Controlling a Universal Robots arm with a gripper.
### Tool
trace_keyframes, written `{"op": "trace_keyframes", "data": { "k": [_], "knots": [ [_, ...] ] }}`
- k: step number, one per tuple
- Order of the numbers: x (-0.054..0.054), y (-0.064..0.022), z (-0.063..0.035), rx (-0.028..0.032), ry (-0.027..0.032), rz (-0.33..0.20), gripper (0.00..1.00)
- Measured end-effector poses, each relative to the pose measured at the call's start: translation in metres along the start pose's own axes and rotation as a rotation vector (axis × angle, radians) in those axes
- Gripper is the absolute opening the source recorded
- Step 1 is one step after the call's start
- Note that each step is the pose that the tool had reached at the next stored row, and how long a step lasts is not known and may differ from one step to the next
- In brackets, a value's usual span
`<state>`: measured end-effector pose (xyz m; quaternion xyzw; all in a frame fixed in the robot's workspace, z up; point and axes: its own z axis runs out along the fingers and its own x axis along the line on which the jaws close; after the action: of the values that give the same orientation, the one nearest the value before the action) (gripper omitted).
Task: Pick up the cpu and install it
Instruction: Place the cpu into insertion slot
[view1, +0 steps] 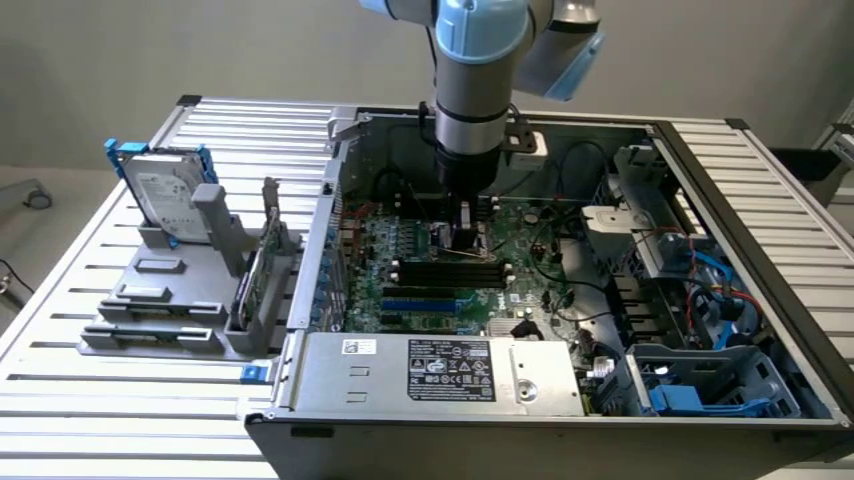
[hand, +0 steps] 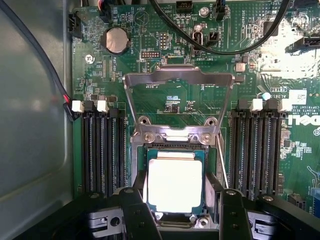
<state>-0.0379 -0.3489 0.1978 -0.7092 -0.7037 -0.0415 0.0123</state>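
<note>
Gripper (hand: 181, 200) low over board (hand: 165, 100), fingers apart, one each side of cpu (hand: 175, 185), clamped on its edges. Cpu flat in socket (hand: 175, 136), silver top up, load frame (hand: 177, 75) flipped open. Exterior view's left to right: drive (view1: 167, 185) upright in rack (view1: 160, 300), then open case (view1: 534, 455), arm (view1: 474, 100) reaching in

A plain grey wall (view1: 267, 50) stands behind the slatted aluminium table (view1: 80, 420), evenly lit
</note>
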Motion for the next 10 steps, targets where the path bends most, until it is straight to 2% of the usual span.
{"op": "trace_keyframes", "data": {
  "k": [10],
  "knots": [
    [0.0002, -0.0001, 0.0013, -0.0023, -0.0008, 0.0, 0.54]
  ]
}}
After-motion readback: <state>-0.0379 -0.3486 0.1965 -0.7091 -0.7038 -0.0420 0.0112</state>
